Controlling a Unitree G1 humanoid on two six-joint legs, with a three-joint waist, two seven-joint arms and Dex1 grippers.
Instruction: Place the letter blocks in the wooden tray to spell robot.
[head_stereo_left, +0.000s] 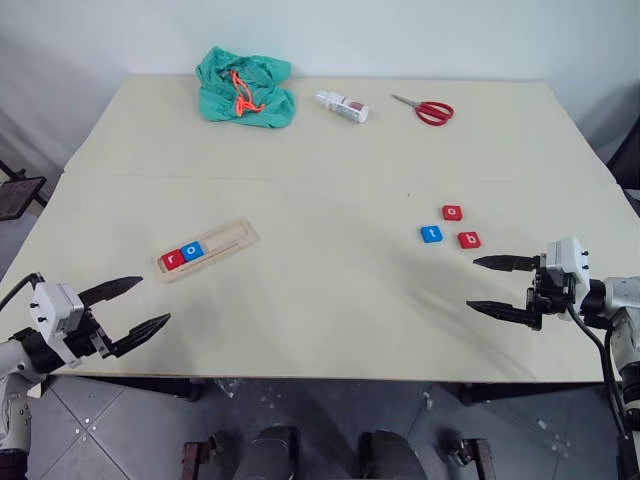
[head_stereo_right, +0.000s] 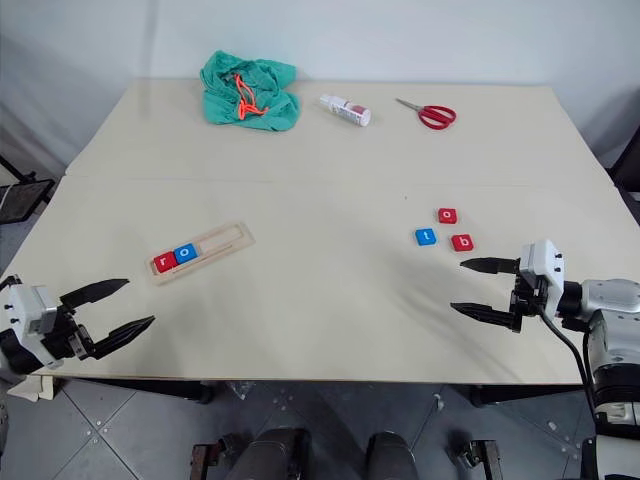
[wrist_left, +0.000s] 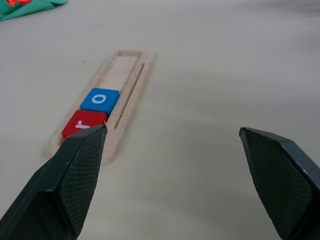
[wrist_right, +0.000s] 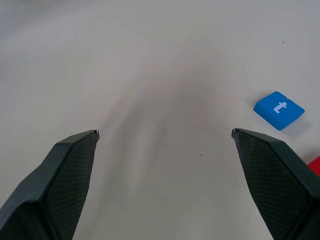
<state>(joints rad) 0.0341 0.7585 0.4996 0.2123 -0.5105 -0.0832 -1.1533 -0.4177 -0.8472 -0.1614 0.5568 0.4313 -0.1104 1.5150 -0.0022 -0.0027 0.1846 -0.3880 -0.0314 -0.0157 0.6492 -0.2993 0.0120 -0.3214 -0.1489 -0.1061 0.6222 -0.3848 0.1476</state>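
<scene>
L gripper (head_stereo_left: 137, 306) hangs spread and empty off the table's (head_stereo_left: 330, 320) front-left edge; wooden tray (head_stereo_left: 232, 238) lies just past it, angled, red r (head_stereo_left: 172, 260) and blue o (head_stereo_left: 192, 251) touching at its near end, rest of slot bare; blue t (head_stereo_left: 431, 234), red o (head_stereo_left: 452, 212), red b (head_stereo_left: 468, 240) sit loose in a cluster toward the front-right, near but apart; R gripper (head_stereo_left: 492, 285) wide, empty, by the right edge. Risks: grabbing t or o before b wrecks the order; thin flat tiles may slip the fingertips; nudging the tray could shift seated tiles.
</scene>
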